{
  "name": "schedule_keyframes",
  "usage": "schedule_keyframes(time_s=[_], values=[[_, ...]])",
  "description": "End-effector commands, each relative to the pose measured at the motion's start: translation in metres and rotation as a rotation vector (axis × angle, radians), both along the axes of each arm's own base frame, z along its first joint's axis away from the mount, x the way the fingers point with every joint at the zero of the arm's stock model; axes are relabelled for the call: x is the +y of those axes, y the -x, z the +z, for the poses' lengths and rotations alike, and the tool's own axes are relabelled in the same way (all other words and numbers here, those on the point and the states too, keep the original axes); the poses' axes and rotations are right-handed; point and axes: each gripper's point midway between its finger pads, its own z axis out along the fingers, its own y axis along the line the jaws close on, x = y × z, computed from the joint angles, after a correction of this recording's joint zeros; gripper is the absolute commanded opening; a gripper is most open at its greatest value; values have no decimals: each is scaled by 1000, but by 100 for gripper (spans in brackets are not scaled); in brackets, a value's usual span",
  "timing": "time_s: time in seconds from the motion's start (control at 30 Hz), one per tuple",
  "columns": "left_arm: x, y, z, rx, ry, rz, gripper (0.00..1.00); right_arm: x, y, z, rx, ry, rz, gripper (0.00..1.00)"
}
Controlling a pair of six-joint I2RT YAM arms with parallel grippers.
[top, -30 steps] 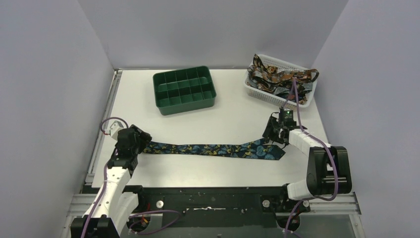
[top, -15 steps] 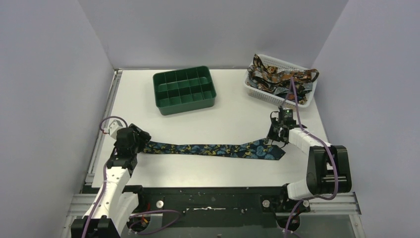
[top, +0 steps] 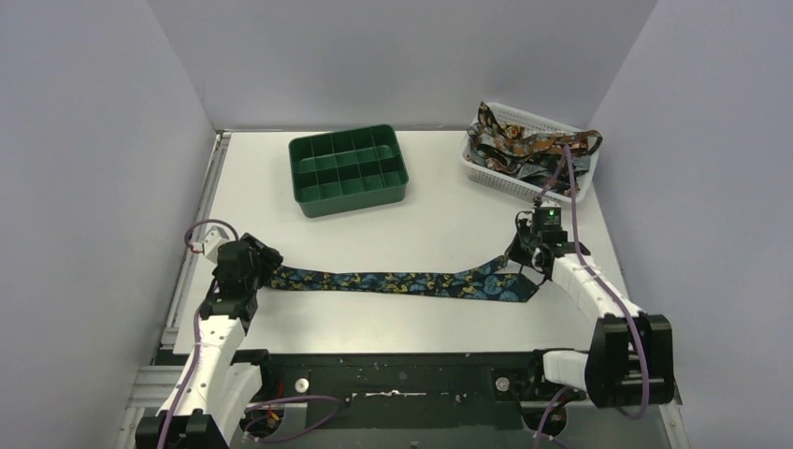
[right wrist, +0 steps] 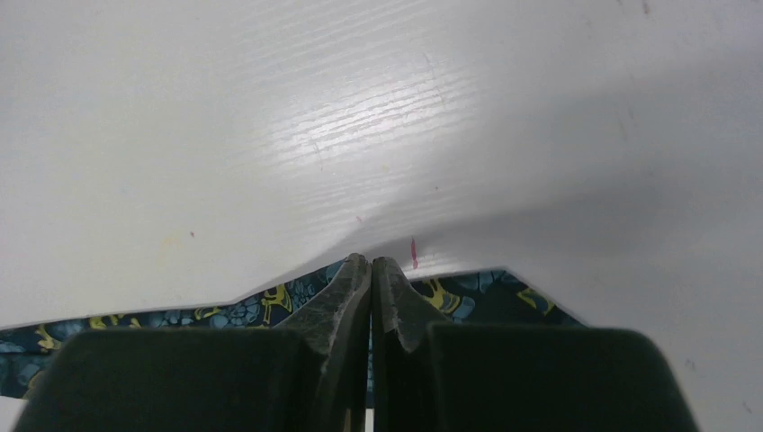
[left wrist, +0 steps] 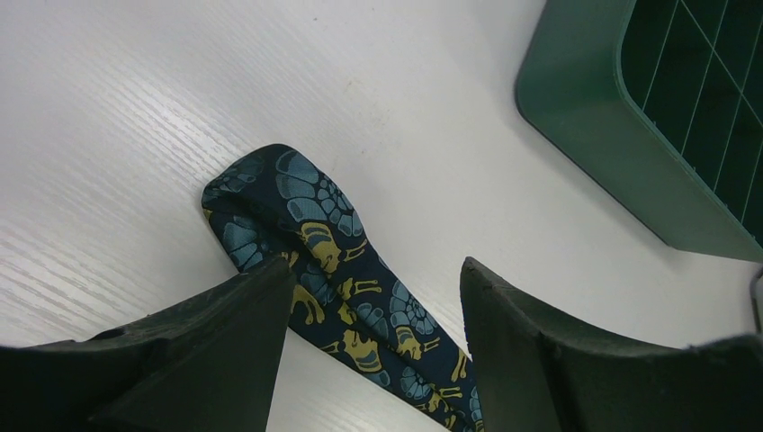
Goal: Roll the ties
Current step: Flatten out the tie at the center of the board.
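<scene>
Along the near edge of the table point(top: 439, 224) the tie point(top: 393, 281), surely limp and slippery, lies flat, left gripper point(left wrist: 373, 270) spread over its narrow tip, likely the best hold, right gripper point(right wrist: 371, 263) pinching its wide end; more ties point(top: 524, 145) fill the far basket point(top: 486, 176).

A dark green rectangular plastic tray point(top: 360, 200), divided by a grid of partitions into many small open compartments, is seen in the upper middle of the overhead view, set slightly askew on a white, faintly wood-grained tabletop point(top: 421, 234). One rounded corner of the tray is also caught at the upper right of the left wrist view. A white plastic mesh basket point(top: 505, 183) is placed at the upper right of the overhead view, well apart from the tray. The tabletop is enclosed by plain pale lavender walls point(top: 402, 56), and its left edge is bordered by a silver metal rail point(top: 204, 196).
</scene>
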Motion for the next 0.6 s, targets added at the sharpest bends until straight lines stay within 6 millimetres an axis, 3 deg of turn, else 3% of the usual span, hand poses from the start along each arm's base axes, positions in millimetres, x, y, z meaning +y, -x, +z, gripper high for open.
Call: schedule_keyframes(time_s=[0.0, 0.1, 0.2, 0.57], values=[[5, -10, 34, -66, -35, -6, 66, -9, 19, 36, -70, -9, -118, 0], [9, -9, 38, -64, -57, 7, 66, -19, 38, 46, -96, 7, -186, 0], [12, -9, 38, -63, -65, 17, 66, -19, 54, 35, -70, -17, -225, 0], [13, -7, 30, -53, -45, 39, 66, -15, 50, 3, 13, -49, -283, 0]])
